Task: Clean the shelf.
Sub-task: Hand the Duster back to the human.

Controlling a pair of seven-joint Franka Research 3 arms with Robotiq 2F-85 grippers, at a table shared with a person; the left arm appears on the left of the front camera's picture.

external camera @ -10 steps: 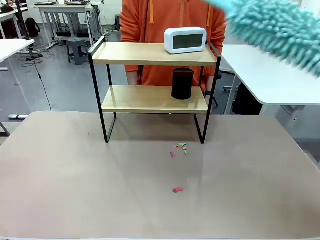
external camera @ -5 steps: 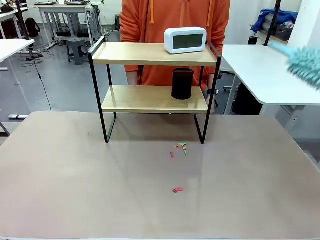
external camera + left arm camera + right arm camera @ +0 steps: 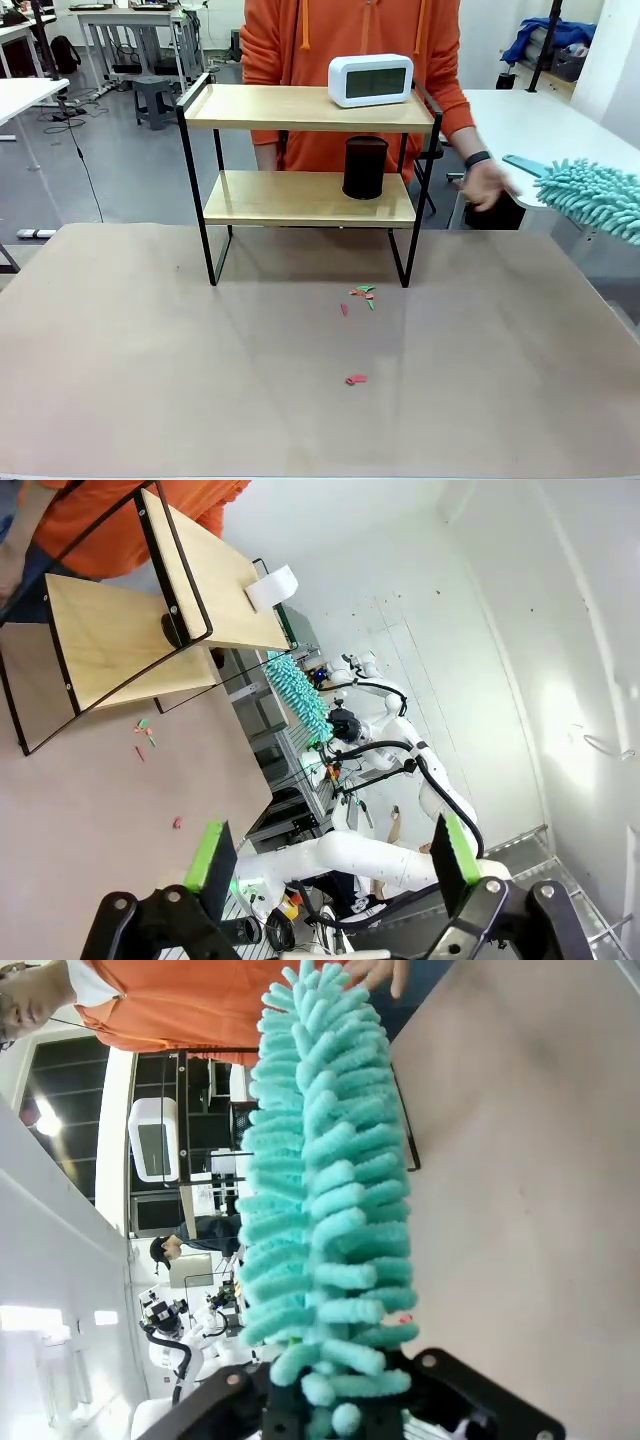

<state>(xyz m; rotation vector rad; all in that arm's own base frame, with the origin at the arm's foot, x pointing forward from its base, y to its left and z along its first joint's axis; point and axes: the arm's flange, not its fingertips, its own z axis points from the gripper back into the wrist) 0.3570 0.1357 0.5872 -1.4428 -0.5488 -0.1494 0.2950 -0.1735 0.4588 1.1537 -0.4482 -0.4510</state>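
The shelf (image 3: 310, 170) is standing at the far side of the brown table (image 3: 150, 380), close to the person in the orange hoodie (image 3: 350, 30) behind it. A white clock (image 3: 371, 80) is sitting on its top board toward the right end, and a black cylinder (image 3: 365, 167) is standing on the lower board below the clock. A few red and green scraps (image 3: 360, 296) are lying on the table just in front of the shelf's right legs, with one more scrap (image 3: 356, 379) lying nearer the robot's side.

A teal fluffy duster (image 3: 595, 198) is hanging in the air at the right edge of the front view, well apart from the shelf and to its right, at about the height of the lower board. The person's hand (image 3: 487, 185) is reaching out between the shelf and the duster, near the duster's flat tip.

In the right wrist view the right gripper (image 3: 335, 1410) is clamping the base of the duster (image 3: 325, 1180), whose fibres are rising straight up between its fingers toward the person's hand (image 3: 372, 972); the shelf (image 3: 190, 1130) is showing beyond it to one side.

In the left wrist view the left gripper (image 3: 330, 855) is holding nothing, its green-padded fingers (image 3: 209, 852) spread wide apart above the table, with the shelf (image 3: 130, 630) well apart from it and the duster (image 3: 298, 693) farther off.
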